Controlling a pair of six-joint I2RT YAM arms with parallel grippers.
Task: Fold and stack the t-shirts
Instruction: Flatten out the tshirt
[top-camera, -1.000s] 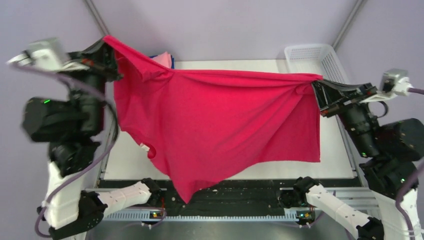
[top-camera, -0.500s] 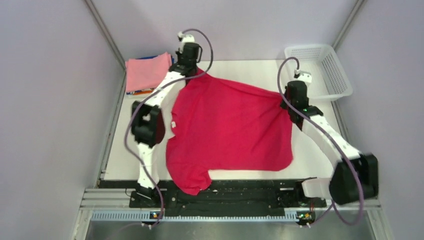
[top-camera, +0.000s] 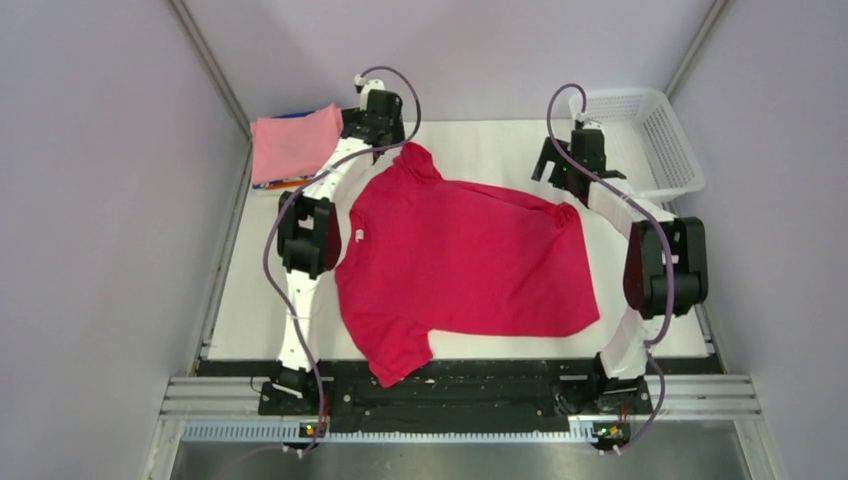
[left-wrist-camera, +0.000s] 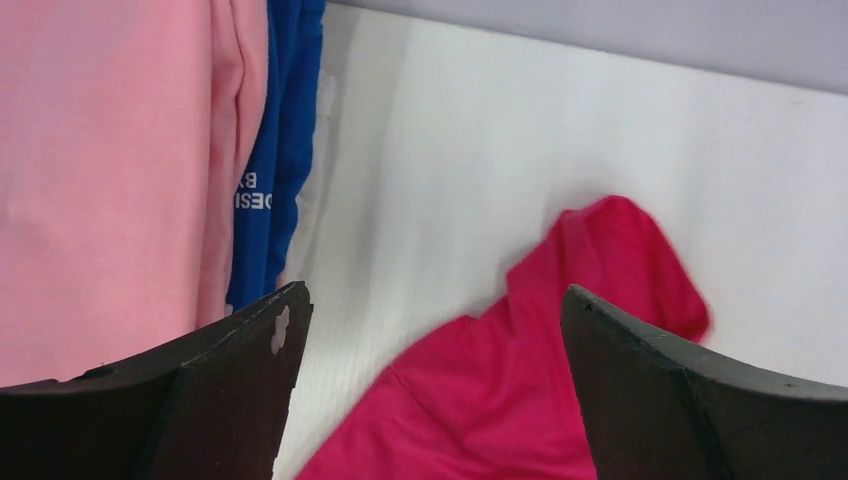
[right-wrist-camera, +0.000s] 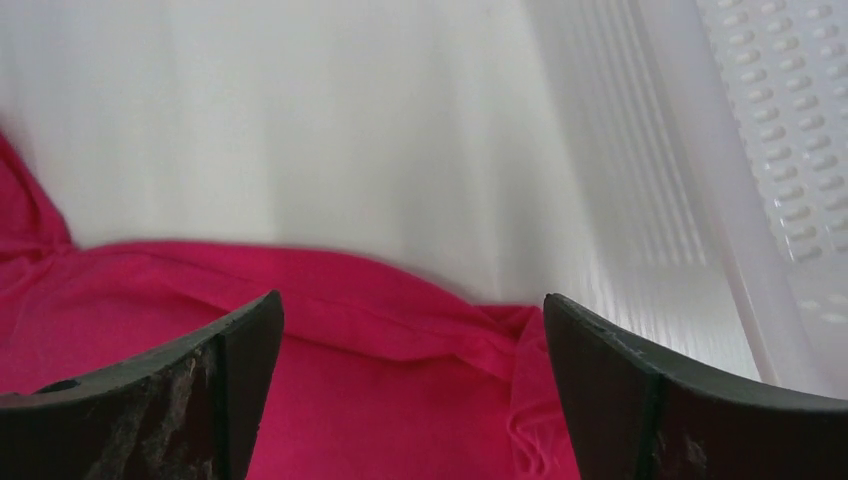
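The crimson-red t-shirt (top-camera: 465, 265) lies spread flat across the white table (top-camera: 480, 140), with one sleeve hanging over the near edge. My left gripper (top-camera: 385, 135) (left-wrist-camera: 430, 300) stands open just above the shirt's far-left corner (left-wrist-camera: 600, 250), holding nothing. My right gripper (top-camera: 557, 168) (right-wrist-camera: 412, 300) is also open, over the bunched far-right corner (right-wrist-camera: 500, 340), free of the cloth. At the far left sits a stack of folded t-shirts, a light pink one (top-camera: 295, 140) (left-wrist-camera: 100, 180) on top and a blue one (left-wrist-camera: 285, 150) under it.
A white mesh basket (top-camera: 650, 135) (right-wrist-camera: 790, 150) sits at the far right corner, close to my right gripper. Grey walls enclose the table on three sides. A black rail (top-camera: 480, 390) runs along the near edge.
A second ago both grippers held the red shirt stretched in the air. It has since been laid on the table, and both grippers have opened and let go.
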